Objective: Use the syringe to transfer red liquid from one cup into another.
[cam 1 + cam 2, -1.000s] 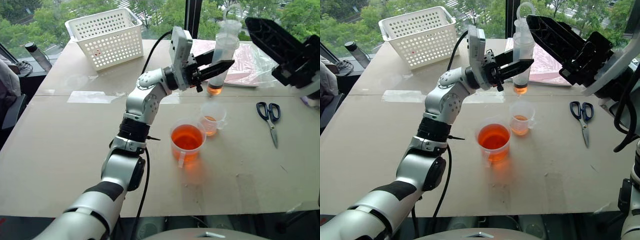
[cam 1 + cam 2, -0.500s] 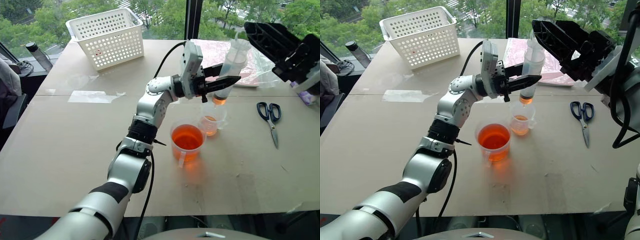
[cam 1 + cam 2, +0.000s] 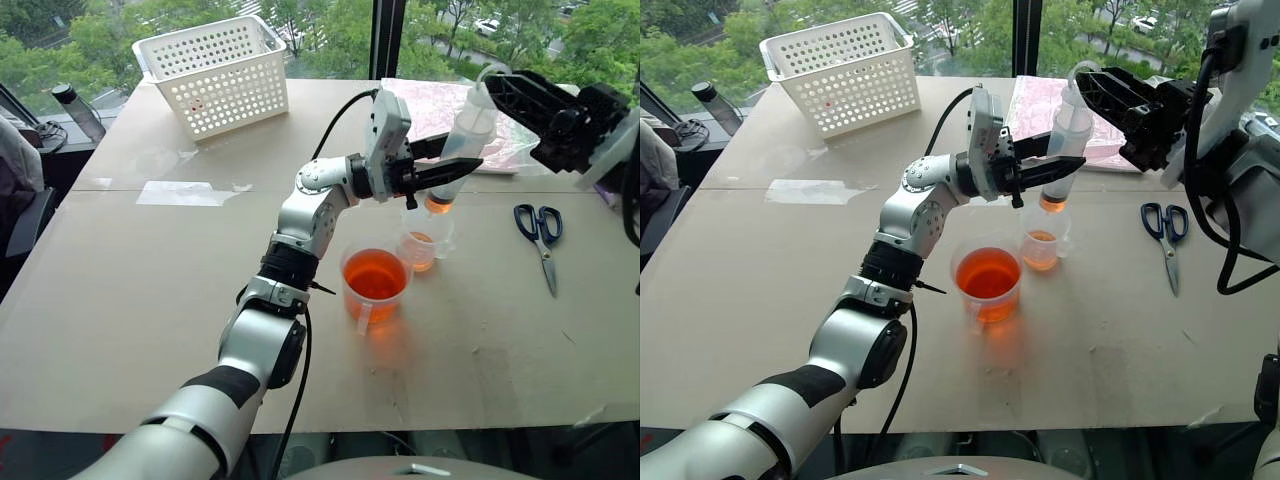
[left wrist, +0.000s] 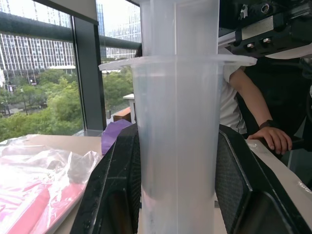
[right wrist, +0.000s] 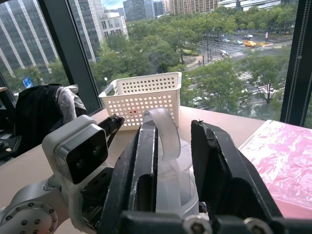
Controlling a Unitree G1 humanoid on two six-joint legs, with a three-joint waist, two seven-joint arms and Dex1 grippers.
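My left gripper [image 3: 462, 152] is shut on the clear barrel of the syringe [image 3: 1065, 125], which tilts with its tip down. A little red liquid [image 3: 436, 203] sits at the barrel's bottom, just above the smaller clear cup [image 3: 425, 245], which holds some orange-red liquid. The larger handled cup [image 3: 375, 282] stands in front of it to the left, about half full. My right gripper [image 3: 492, 88] is closing on the plunger's ring [image 5: 163, 130] at the syringe's top. In the left wrist view the barrel [image 4: 178, 146] stands between the two black fingers [image 4: 122, 185].
A white perforated basket [image 3: 215, 70] stands at the table's far left, a dark bottle [image 3: 75, 108] beyond the edge. Pink plastic packaging [image 3: 1095, 120] lies behind the syringe. Blue-handled scissors [image 3: 540, 232] lie to the right. A person's hand [image 4: 275, 139] rests on the table.
My right gripper came in from the right with open fingers and is closing on the plunger's ring. The syringe sank a little and now tilts over the smaller cup.
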